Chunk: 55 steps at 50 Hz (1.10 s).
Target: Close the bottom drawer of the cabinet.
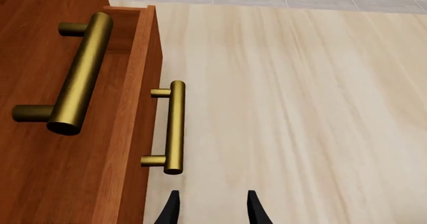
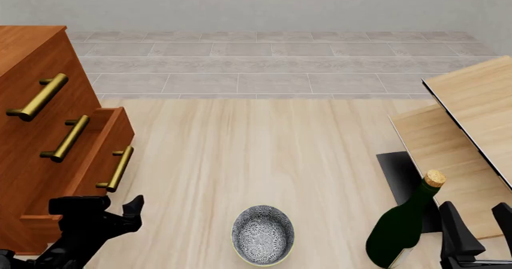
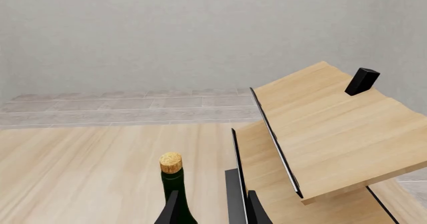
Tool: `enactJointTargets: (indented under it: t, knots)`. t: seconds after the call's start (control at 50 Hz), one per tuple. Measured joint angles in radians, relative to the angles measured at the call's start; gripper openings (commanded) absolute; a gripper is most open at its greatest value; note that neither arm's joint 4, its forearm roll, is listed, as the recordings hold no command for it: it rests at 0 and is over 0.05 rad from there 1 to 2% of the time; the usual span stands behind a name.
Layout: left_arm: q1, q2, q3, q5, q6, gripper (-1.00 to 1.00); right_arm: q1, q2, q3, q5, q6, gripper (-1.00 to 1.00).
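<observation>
Left gripper [image 2: 120, 212] hovers just beside the drawer handle [image 2: 120, 168], jaws parted (nothing between them); right gripper [image 2: 476, 221] sits low, jaws parted.

The front camera sits high on the arms' side of the bench [image 2: 264, 155], looking forward and down across it to the tiled floor and grey wall; it takes in the cabinet [image 2: 32, 77] at left and the shelf [image 2: 480, 101] at right. The left wrist camera rides behind the left claw [image 1: 212, 209], close in, looking along its fingers at the bottom drawer [image 1: 143, 109]; it shares that drawer [image 2: 100, 155] with the front view. The right wrist camera, behind the right claw [image 3: 212, 209], looks nearly level toward the wall, sharing the bottle [image 3: 173, 184] [image 2: 404, 224] and shelf [image 3: 333, 129].
</observation>
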Motion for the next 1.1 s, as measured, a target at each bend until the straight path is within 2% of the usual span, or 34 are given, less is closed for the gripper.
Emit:
enactJointTargets:
  t: [1.1]
  knots:
    - [0.093,0.051,-0.029,-0.013,0.044,1.00,0.000,0.000,-0.001,0.000,0.004,1.00]
